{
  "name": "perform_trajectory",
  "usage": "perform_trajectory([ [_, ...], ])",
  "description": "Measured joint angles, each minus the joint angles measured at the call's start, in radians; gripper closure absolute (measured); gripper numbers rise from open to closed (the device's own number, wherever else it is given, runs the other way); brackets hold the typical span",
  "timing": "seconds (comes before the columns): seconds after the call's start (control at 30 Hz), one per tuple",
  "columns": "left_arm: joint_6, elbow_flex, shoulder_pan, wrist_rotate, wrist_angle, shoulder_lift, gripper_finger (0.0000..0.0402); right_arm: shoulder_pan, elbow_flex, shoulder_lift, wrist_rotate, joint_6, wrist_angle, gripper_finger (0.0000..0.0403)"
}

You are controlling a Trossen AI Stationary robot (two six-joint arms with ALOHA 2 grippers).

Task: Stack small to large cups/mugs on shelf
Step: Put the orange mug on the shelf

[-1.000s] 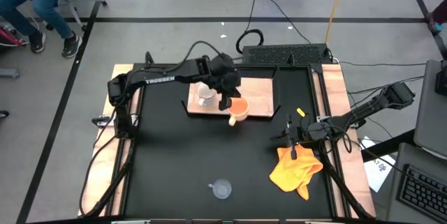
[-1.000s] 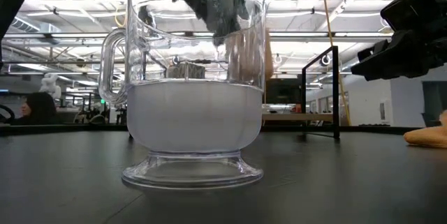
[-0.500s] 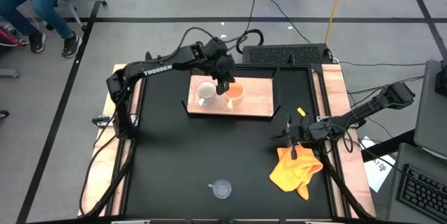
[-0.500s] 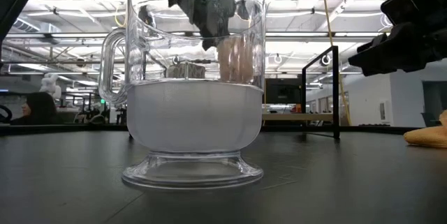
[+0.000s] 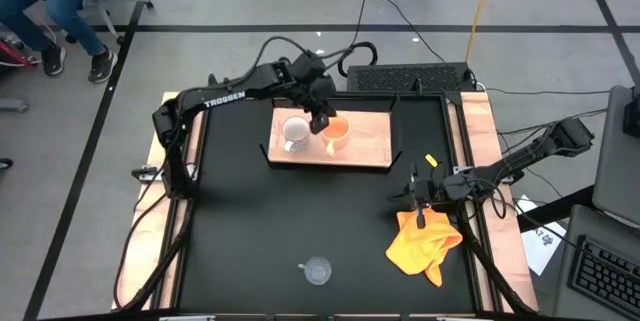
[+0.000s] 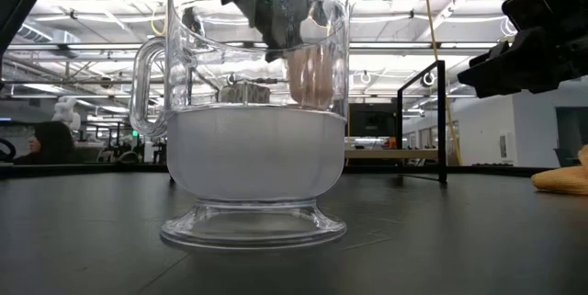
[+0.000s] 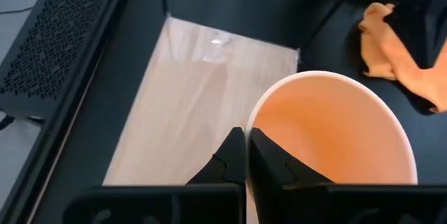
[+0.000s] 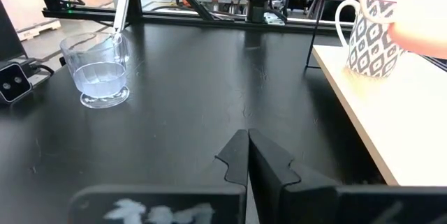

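Observation:
The orange-yellow mug (image 5: 338, 134) is over the light-wood shelf (image 5: 372, 146), just right of the white mug (image 5: 294, 133), which stands on the board. My left gripper (image 5: 321, 117) is shut on the orange mug (image 7: 335, 130). The clear glass cup (image 5: 317, 271) stands on its foot near the table's near edge; it fills the low view (image 6: 253, 120). My right gripper (image 5: 419, 198) waits shut above the table at the right, by the orange cloth (image 5: 424, 242), touching nothing. The right wrist view shows the glass cup (image 8: 100, 76) and the white mug (image 8: 368, 37). My left gripper pinches the orange mug's rim (image 7: 250, 121) on the mug's far-left side. One finger (image 7: 272, 160) is inside the mug and the other (image 7: 229, 158) outside. The fingers come from above, pointing down. The mug is upright; whether its base rests on the shelf does not show.
A black perforated box (image 5: 408, 78) lies behind the shelf at the table's far edge. A small yellow object (image 5: 430, 162) lies right of the shelf. The black tabletop (image 5: 260, 221) stretches between shelf and glass cup. A seated person (image 5: 50, 1) is far left, off the table.
My left gripper carried the orange mug from the shelf's near edge toward the table's far edge, over the board beside the white mug. In the last half second it has hardly moved.

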Motion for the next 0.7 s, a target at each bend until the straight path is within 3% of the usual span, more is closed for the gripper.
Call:
perform_trajectory([
  [0.27,0.012,-0.001,-0.064,-0.051,0.006,0.04,0.04,0.0,0.0,0.0,0.0,0.0,-0.002,0.0403],
  [0.7,-0.004,-0.002,-0.073,-0.146,0.009,0.099,0.04,0.0,0.0,0.001,0.0,0.0,-0.011,0.0403],
])
